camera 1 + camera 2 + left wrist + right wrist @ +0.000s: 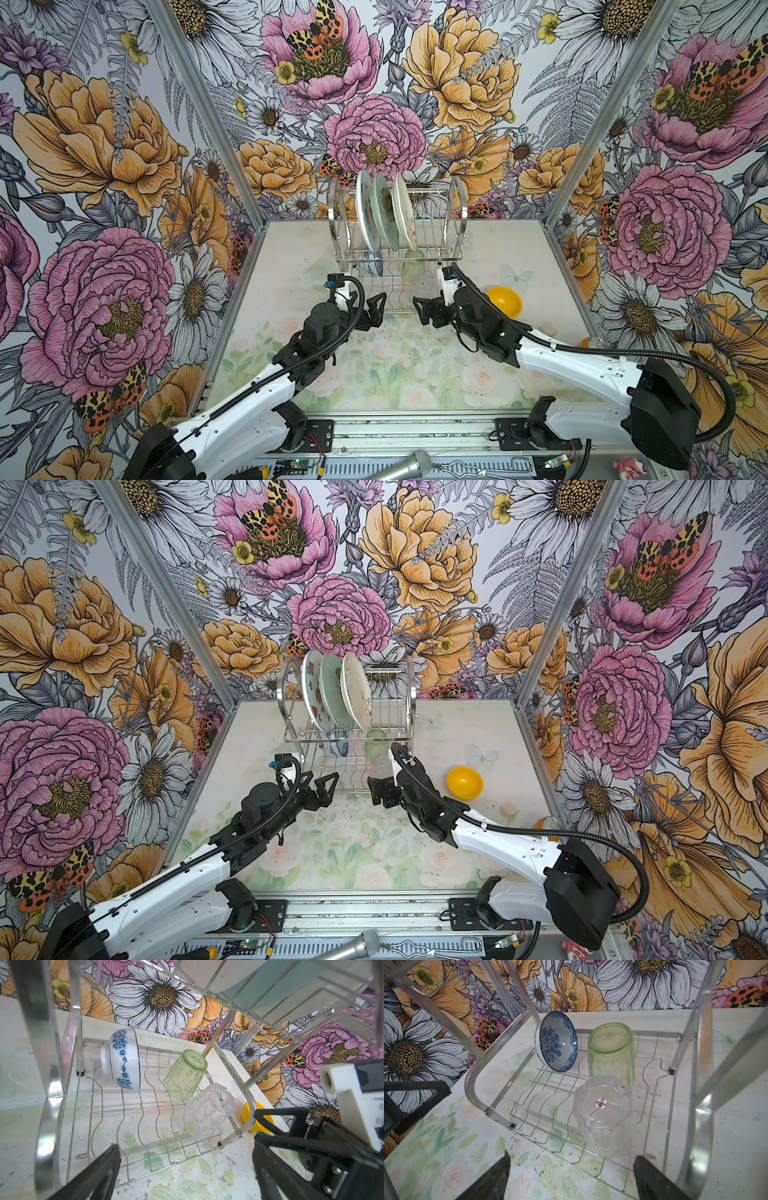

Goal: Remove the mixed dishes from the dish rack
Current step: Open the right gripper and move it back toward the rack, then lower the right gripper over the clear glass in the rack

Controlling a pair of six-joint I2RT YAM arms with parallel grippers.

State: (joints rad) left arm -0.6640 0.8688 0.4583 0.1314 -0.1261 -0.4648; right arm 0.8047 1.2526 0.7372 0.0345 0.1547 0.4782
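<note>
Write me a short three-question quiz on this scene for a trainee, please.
1. True or false: the yellow bowl sits inside the dish rack.
2. How many plates stand in the rack's upper tier? A) two B) three C) four
3. Name the dish standing on its edge in the lower tier.
Key: 1. False; it lies on the table beside the rack. 2. B. 3. The blue-and-white bowl.
</note>
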